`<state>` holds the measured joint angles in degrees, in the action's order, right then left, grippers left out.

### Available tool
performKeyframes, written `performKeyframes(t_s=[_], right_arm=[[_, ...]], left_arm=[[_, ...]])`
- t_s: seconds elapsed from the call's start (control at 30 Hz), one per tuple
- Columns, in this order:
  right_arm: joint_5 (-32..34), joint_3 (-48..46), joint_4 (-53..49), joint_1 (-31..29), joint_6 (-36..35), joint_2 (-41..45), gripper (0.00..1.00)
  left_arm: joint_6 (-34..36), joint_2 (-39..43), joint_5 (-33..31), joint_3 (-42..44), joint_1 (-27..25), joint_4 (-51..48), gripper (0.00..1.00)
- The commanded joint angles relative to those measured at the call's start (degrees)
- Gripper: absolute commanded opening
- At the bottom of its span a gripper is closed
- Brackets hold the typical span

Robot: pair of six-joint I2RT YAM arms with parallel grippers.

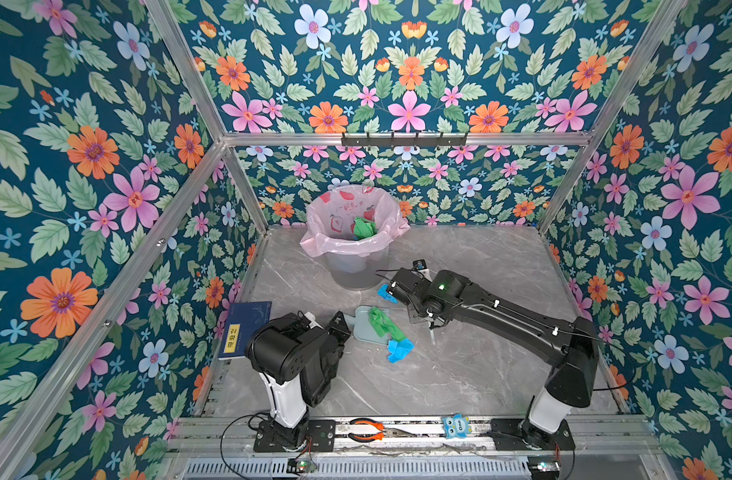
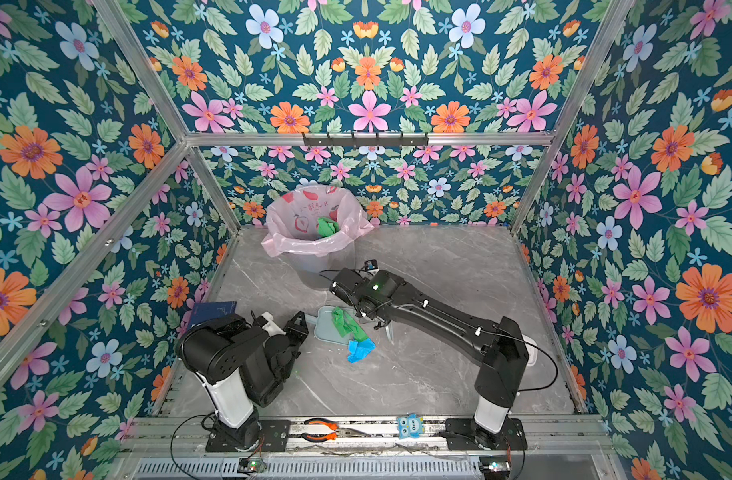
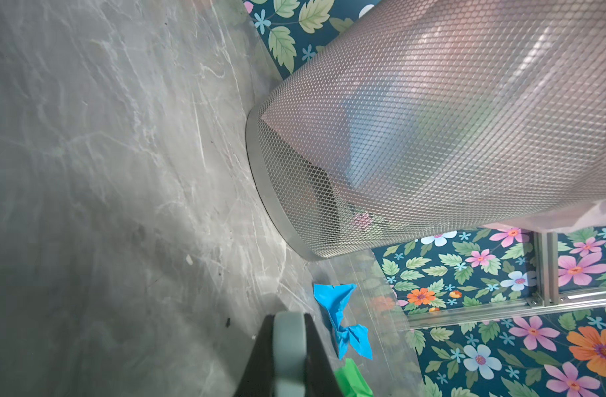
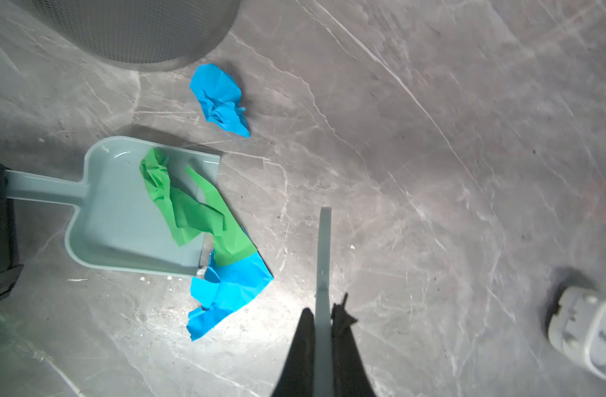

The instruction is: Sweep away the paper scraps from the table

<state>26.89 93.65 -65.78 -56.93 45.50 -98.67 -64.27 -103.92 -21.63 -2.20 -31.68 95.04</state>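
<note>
On the grey marble table lies a pale green dustpan. My left gripper is shut on its handle. A crumpled green paper scrap lies across the pan and over its lip. A blue scrap lies at the lip, on the table. Another blue scrap sits by the bin's base. My right gripper is shut on a thin pale sweeper blade, which stands just right of the scraps without touching them.
A mesh bin with a pink liner stands at the back and holds green paper. A dark blue book lies at the left edge. Pliers and an owl toy rest on the front rail. A small white device lies under the right arm.
</note>
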Motion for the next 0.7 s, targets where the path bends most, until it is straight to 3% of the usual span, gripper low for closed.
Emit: performKeyframes(t_s=[0.0, 0.3, 0.43, 0.67], right_arm=[[0.41, -1.62, -4.59, -1.17, 11.97, 0.26, 0.00], [-3.00, -5.39, 0.73, -1.26, 25.11, -3.79, 0.00], [-7.48, -6.15, 8.56, -1.56, 23.75, -4.75, 0.00], [-8.09, -2.33, 13.22, -1.97, 19.95, -7.09, 0.00]], left_arm=[[2.02, 0.03, 1.67, 0.13, 0.04, 0.84, 0.00], [1.96, -0.71, 3.74, 0.00, 0.06, 0.84, 0.00], [1.54, -1.02, 4.19, -0.04, 0.19, 0.93, 0.00], [1.04, -0.41, 4.02, 0.66, 0.30, 0.93, 0.00]])
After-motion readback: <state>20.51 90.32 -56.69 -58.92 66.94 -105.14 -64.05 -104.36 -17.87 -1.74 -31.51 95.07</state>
